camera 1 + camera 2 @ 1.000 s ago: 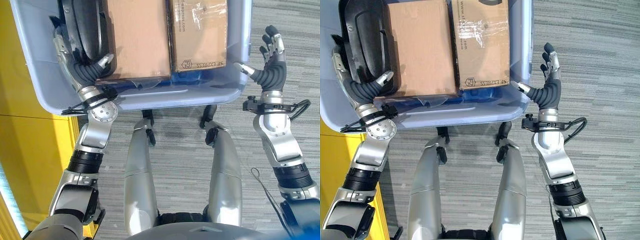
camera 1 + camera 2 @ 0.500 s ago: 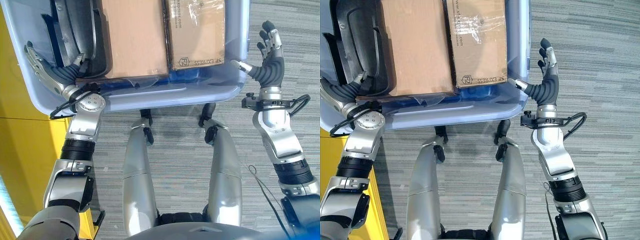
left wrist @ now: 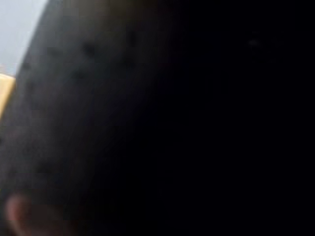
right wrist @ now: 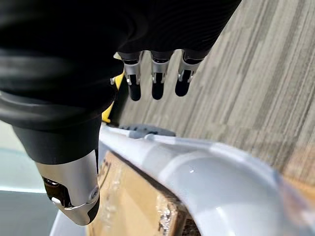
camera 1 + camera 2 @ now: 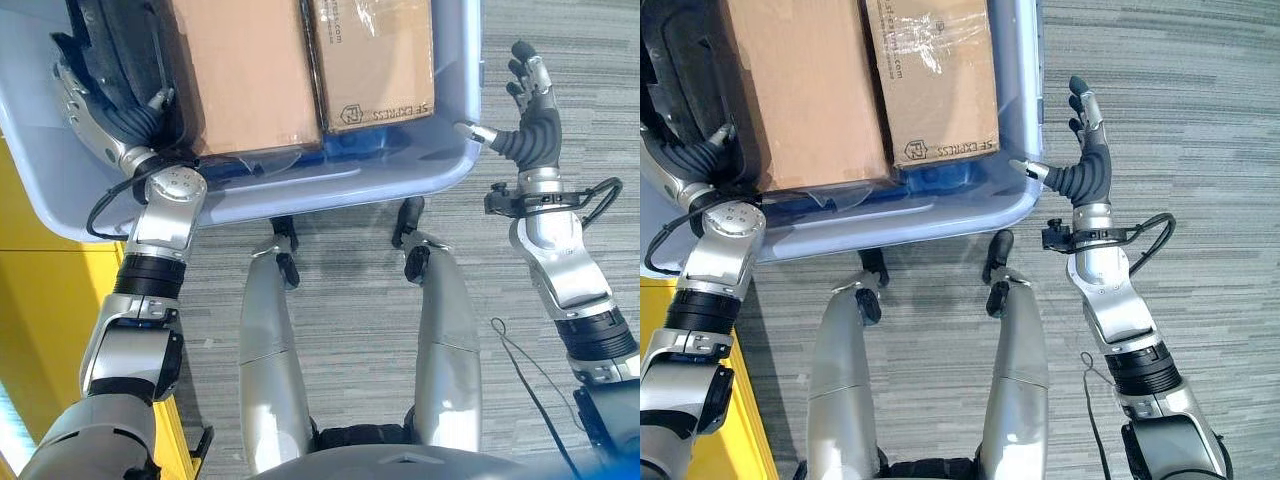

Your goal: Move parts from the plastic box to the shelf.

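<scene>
The left arm is raised forward from the lower left, its wrist bent over the near rim of the plastic box (image 5: 300,195). The left hand (image 5: 100,125) is reached down inside the box at its left end — whether anything is gripped cannot be told. The right arm is lifted on the other side, and the right hand (image 5: 530,110) is held upright just outside the box's right wall — fingers straight, thumb spread toward the rim.
</scene>
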### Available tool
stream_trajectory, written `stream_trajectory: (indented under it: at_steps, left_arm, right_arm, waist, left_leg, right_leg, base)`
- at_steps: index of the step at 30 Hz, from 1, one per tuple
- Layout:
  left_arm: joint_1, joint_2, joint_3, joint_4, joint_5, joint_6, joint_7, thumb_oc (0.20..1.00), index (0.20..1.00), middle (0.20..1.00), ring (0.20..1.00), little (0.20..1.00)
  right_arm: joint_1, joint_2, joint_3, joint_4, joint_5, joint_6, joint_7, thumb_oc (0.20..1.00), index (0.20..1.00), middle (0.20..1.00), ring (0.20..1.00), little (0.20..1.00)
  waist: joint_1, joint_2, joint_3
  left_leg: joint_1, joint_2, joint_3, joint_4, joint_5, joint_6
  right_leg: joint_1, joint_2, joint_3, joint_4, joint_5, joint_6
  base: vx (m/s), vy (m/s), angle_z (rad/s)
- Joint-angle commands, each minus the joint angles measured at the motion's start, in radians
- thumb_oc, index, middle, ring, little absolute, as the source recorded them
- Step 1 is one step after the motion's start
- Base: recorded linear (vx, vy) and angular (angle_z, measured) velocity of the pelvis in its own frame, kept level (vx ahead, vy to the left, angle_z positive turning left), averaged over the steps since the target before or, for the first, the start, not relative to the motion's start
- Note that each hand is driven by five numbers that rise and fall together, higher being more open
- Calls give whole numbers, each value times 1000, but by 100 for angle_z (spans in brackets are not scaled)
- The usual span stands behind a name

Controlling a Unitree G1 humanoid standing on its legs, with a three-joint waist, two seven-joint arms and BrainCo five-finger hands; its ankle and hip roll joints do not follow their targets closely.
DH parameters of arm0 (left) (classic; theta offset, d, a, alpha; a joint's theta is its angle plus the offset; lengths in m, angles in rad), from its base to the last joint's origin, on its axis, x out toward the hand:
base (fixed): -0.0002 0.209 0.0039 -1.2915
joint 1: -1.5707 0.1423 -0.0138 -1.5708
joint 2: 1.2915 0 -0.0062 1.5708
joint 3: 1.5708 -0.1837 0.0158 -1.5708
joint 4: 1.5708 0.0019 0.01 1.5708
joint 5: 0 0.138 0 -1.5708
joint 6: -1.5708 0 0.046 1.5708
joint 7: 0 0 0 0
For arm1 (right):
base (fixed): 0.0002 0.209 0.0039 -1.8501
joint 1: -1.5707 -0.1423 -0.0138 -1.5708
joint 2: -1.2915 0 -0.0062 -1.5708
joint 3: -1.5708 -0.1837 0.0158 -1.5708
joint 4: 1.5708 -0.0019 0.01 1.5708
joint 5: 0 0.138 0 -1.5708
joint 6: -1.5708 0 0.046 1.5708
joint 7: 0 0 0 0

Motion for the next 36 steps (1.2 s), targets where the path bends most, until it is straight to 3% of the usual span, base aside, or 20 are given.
stream_trajectory:
  at_steps: [1, 9, 10, 15, 24, 32, 36]
  left_arm:
    - [-23, 45, -25, 34, 71, -81, -33, 1000, 1000, 1000, 1000, 1000]
    - [-16, 21, -56, 7, 39, -99, -83, 1000, 1000, 1000, 1000, 1000]
    - [-10, 4, -52, 13, -18, -118, -80, 1000, 1000, 1000, 1000, 1000]
    - [1, -17, -41, 8, -51, -222, -111, 1000, 1000, 1000, 1000, 1000]
    - [24, -64, -88, -226, 104, -319, -251, 1000, 1000, 1000, 1000, 1000]
    - [-72, -111, -175, -309, 176, -288, -344, 1000, 1000, 1000, 1000, 1000]
    - [-108, -139, -211, -330, 225, -225, -337, 1000, 1000, 1000, 1000, 1000]
  right_arm:
    - [4, -24, -22, -51, 30, -45, -1, 1000, 1000, 1000, 1000, 1000]
    - [-3, -18, -16, -42, 26, -49, -3, 1000, 1000, 1000, 1000, 1000]
    - [-4, -16, -18, -39, 27, -46, -1, 1000, 1000, 1000, 1000, 1000]
    - [1, -13, -16, -44, 36, -41, 2, 1000, 1000, 1000, 1000, 1000]
    - [12, 7, -10, -49, 41, -33, -17, 1000, 1000, 1000, 1000, 1000]
    - [-14, 30, 5, -35, 43, -27, -11, 1000, 1000, 1000, 1000, 1000]
    - [-26, 40, 15, -21, 40, -27, -7, 1000, 1000, 1000, 1000, 1000]
  waist:
    - [1, -11, -31]
    - [3, -12, -31]
    - [3, -13, -31]
    - [4, -18, -31]
    - [12, -24, -31]
    - [-7, -38, -31]
    - [-14, -44, -31]
  left_leg:
    - [7, 49, 7, -7, 17, -44]
    - [9, 44, 6, -3, 11, -41]
    - [8, 44, 5, -2, 10, -40]
    - [5, 47, 2, 0, 10, -38]
    - [17, 37, 0, -17, 14, -33]
    - [29, 38, 7, -31, 20, -33]
    - [33, 39, 9, -37, 25, -36]
  right_leg:
    - [5, 0, 43, -1, 21, 74]
    - [9, -1, 38, -9, 25, 76]
    - [8, 1, 40, -9, 24, 75]
    - [8, 2, 37, -6, 24, 73]
    - [28, -5, 20, -23, 31, 78]
    - [38, -3, 17, -37, 42, 85]
    - [41, -2, 17, -43, 45, 87]
  base:
    - [11, 16, -8]
    - [2, 1, -2]
    - [0, 0, 0]
    - [0, 0, 0]
    - [-8, -15, 2]
    - [-2, -4, 0]
    - [0, 0, 0]
